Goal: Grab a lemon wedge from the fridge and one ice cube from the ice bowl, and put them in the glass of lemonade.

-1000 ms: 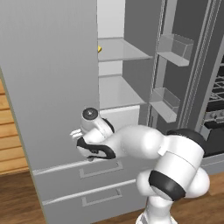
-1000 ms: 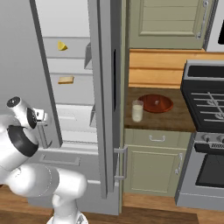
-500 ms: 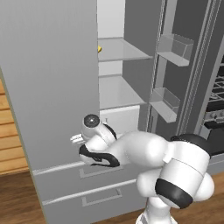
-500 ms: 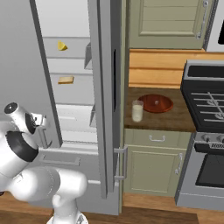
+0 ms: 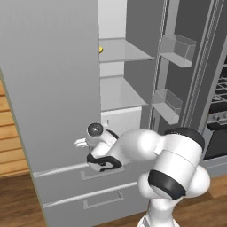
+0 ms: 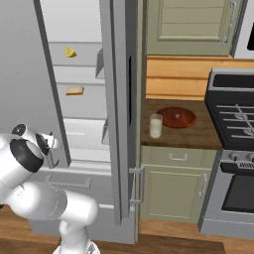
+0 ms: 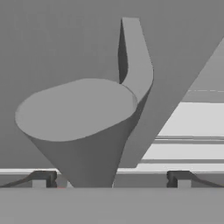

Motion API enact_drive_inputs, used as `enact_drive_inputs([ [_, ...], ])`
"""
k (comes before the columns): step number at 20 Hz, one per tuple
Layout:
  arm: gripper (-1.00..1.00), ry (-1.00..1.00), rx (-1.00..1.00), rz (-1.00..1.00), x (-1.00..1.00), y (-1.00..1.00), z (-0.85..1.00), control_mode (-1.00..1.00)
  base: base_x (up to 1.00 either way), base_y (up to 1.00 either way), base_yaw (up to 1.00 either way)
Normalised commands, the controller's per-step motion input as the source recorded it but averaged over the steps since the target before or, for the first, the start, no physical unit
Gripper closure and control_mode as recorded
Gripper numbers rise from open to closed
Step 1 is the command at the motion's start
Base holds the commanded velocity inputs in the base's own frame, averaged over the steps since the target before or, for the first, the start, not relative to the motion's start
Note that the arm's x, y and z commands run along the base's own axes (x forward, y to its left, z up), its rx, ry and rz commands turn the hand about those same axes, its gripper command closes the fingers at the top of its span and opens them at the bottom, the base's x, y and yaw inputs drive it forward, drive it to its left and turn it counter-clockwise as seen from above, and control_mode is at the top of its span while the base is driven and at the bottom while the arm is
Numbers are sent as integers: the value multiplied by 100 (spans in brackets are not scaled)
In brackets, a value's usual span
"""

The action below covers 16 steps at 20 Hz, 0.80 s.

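A: Where's the tool (image 7: 109,177)?
B: Low at the fridge (image 5: 53,88) door handle (image 7: 87,127), jaws wide, holding nothing
A: And the lemon wedge (image 6: 71,51)?
B: Upper shelf (image 6: 82,58), left end (well above the tool)

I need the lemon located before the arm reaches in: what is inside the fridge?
Inside the fridge, a lemon wedge sits on the upper shelf and a flat tan slice on the shelf below. The closed left door hides the rest of the interior.

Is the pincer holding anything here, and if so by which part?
Nothing is held. The pincer is open, its fingertips either side of the fridge door handle's end.
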Motion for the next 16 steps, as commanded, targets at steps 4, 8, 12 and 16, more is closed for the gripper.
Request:
enact_drive_inputs([
  [4, 100, 0, 0, -2, 23, 8, 0, -100, 0, 0, 0],
  [8, 100, 0, 0, -1, 20, 5, 0, -100, 0, 0, 0],
  [12, 100, 0, 0, 0, 16, 2, 0, -100, 0, 0, 0],
  [16, 100, 0, 0, 1, -16, 30, 11, -100, 0, 0, 0],
])
